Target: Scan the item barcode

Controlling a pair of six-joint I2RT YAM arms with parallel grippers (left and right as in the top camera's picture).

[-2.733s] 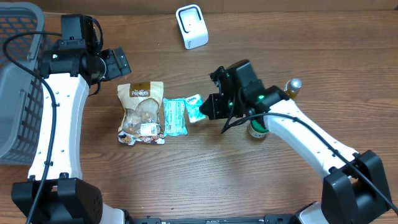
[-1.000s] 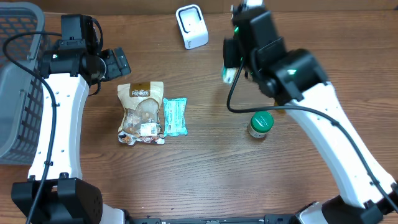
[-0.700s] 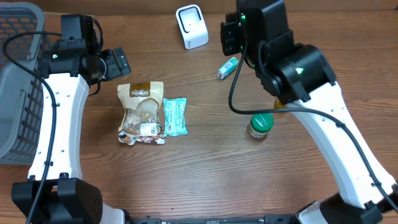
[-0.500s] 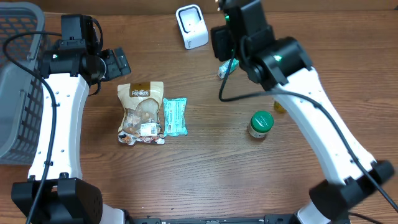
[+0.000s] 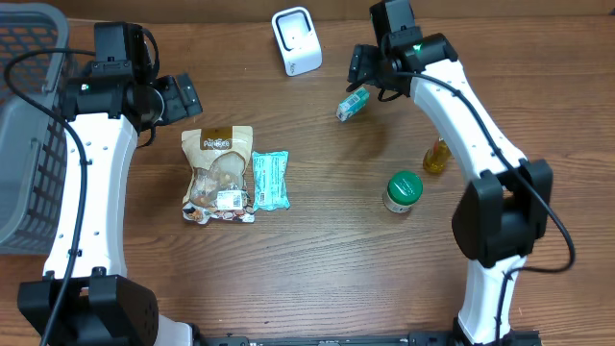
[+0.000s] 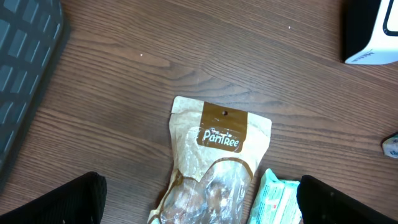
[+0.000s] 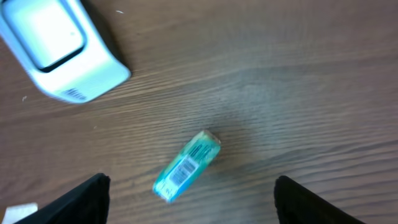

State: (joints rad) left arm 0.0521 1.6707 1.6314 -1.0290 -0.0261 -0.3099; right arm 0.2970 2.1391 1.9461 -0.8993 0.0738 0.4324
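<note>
The item, a small teal packet point(image 5: 353, 104), lies flat on the wooden table just right of the white scanner point(image 5: 296, 40). In the right wrist view its barcode label faces up point(image 7: 186, 166), and the scanner point(image 7: 59, 56) is at the upper left. My right gripper point(image 5: 370, 67) hovers above the packet, open and holding nothing point(image 7: 196, 205). My left gripper point(image 5: 178, 96) stands wide open over the top of a brown PanTree snack bag point(image 6: 217, 155), apart from it.
A snack bag point(image 5: 219, 173) and a teal wipes pack point(image 5: 270, 180) lie side by side at centre left. A green-lidded jar point(image 5: 403, 192) and a yellow bottle point(image 5: 436, 156) stand at the right. A grey basket point(image 5: 24, 125) fills the left edge.
My right gripper carried the teal packet from mid-table up beside the scanner, opened and let it go; the packet now lies on the table. The left arm has not moved.
</note>
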